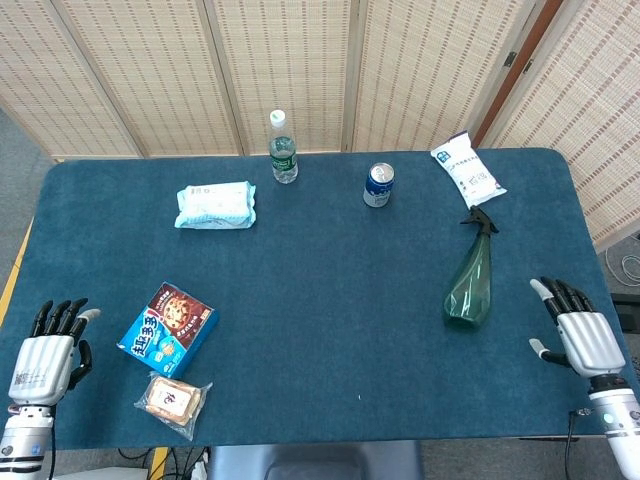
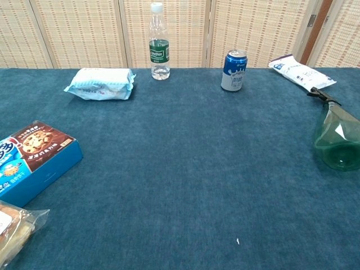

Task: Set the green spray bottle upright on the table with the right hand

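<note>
**Spray bottle's on its side, right hand nowhere near it yet**

So the table (image 1: pixel 330 330) is a big blue felt-looking top, and the bottle (image 1: pixel 470 283) lies flat near the right edge, fat base toward the robot, black trigger head pointing away. The chest view shows it too, half cut off at the right border.

Looks empty to me, see-through green plastic, so probably light and a bit squishy, and smooth enough to slip. It tapers, so I'd wrap the hand around the narrower upper body just below the trigger and swing the base down. Grabbing the wide end seems like asking for it to roll.

Right hand (image 1: pixel 578 328) hovers just inside the table's right edge, fingers apart, holding nothing, well apart from the bottle. Left hand (image 1: pixel 48 352) is the same deal at the near left corner, spread and empty.

Other stuff: cookie box (image 1: pixel 167 329) and a snack bag (image 1: pixel 173 401) far left, wipes pack (image 1: pixel 215 205), white pouch (image 1: pixel 467 169) just past the trigger, water bottle (image 1: pixel 283 148), can (image 1: pixel 378 185). Nothing sits between hand and bottle; only the pouch is close
</note>
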Motion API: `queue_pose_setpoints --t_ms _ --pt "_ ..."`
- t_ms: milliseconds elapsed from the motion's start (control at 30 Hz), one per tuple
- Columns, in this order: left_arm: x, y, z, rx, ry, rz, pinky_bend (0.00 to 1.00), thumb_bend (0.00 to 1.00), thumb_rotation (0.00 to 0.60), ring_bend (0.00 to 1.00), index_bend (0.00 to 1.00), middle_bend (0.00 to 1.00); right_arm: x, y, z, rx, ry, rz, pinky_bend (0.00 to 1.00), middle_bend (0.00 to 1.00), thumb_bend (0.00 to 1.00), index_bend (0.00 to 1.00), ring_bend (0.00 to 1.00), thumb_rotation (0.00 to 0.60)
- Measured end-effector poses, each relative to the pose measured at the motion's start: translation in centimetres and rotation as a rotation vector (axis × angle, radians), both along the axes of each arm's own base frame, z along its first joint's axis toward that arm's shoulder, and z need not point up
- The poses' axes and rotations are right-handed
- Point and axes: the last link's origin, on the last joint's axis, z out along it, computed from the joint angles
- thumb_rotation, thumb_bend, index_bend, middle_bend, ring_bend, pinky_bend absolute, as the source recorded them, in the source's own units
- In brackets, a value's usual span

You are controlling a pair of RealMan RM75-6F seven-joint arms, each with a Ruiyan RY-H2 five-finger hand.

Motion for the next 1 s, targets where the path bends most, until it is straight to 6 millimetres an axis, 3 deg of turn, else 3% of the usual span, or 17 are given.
queue_pose_setpoints --t_ms 433,1000 --pt "0.1 -0.2 -0.1 -0.003 0.004 -0.002 0.00 0.74 0.600 0.11 0.22 0.14 -0.3 0.4 -0.3 -0.007 -0.021 0.001 0.14 0.07 0.20 0.00 0.04 0.600" --pt "-1.3 -1.2 0.2 0.013 -0.017 0.018 0.00 0.74 0.600 0.11 0.22 0.14 1.5 -1.6 -2.0 0.045 0.031 0.031 0.14 0.07 0.20 0.00 0.04 0.600"
